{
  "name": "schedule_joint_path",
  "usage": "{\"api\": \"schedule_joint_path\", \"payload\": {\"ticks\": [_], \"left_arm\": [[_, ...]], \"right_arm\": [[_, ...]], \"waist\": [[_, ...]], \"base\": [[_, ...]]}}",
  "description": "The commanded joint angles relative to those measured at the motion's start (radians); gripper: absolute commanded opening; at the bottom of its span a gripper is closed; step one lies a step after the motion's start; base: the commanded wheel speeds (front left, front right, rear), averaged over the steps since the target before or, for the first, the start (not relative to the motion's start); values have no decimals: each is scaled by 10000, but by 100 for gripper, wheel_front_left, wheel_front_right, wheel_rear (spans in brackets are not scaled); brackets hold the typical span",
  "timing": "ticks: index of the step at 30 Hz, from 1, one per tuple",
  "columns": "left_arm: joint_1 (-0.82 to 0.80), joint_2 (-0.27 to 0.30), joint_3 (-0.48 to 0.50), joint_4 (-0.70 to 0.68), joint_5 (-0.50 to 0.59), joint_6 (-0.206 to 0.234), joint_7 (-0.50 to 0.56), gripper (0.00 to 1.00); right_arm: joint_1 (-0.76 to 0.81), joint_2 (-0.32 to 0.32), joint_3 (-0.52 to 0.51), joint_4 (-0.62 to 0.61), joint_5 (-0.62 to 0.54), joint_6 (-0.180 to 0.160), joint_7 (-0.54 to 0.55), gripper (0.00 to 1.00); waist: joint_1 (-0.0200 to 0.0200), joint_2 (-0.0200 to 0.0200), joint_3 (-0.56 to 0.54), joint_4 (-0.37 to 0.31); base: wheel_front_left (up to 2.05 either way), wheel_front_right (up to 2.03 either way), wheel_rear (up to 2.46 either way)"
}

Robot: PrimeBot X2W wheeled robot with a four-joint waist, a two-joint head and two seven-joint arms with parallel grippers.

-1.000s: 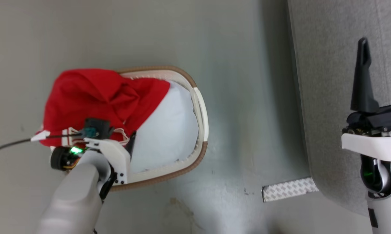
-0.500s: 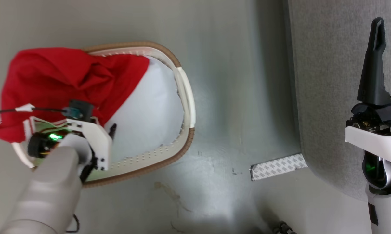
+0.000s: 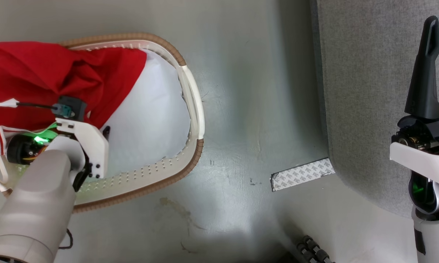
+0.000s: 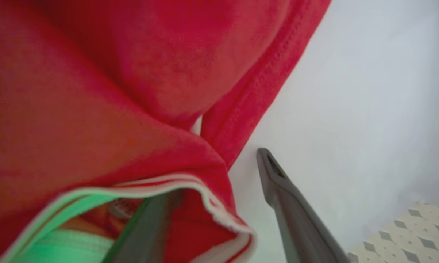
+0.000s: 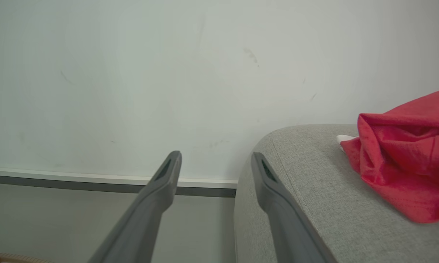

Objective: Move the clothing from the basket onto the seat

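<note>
The cream-white basket with its brown rim sits on the floor at the left of the head view. Red clothing with white trim lies over its left part, beside a plain white pad. My left gripper reaches down into the basket and is open. One finger is tucked under the red cloth's white hem; the other finger rests over the pad. My right gripper hangs open and empty beside the grey seat. Another red garment lies on the seat.
A strip of patterned tape lies on the grey-green floor between basket and seat. A dark ribbed object shows at the bottom edge. A thin black cable runs across the red cloth to my left wrist. A pale wall stands behind the seat.
The head camera has shifted, so basket and seat sit further left in the picture. My left gripper stays at the red cloth's edge in the basket, less of its finger showing.
</note>
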Motion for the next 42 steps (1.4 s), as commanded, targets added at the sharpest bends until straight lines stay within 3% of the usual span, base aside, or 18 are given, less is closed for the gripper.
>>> {"api": "schedule_joint_path", "payload": {"ticks": [1,2,13,27,42], "left_arm": [[-53,66,-10,29,-30,20,62,22],[-49,39,-25,35,-66,17,72,0],[471,-225,-92,76,-458,6,-442,0],[1905,-1249,-912,-706,-1213,7,-2177,0],[2988,-1178,-1355,-2029,-1963,8,-2822,0]], "right_arm": [[55,57,-14,-24,-28,-23,8,100],[45,62,-14,5,-35,-23,8,100],[-74,72,-21,222,-116,-23,8,100],[688,-421,-194,1140,-66,-23,8,100],[1735,-846,151,2127,272,-23,10,100]], "waist": [[-1,0,0,1],[-1,0,-7,7],[-1,0,-889,239],[-1,0,-4091,1363],[-1,0,-7021,2023]], "base": [[0,0,0],[0,0,0],[0,0,0],[0,0,0],[0,0,0]]}}
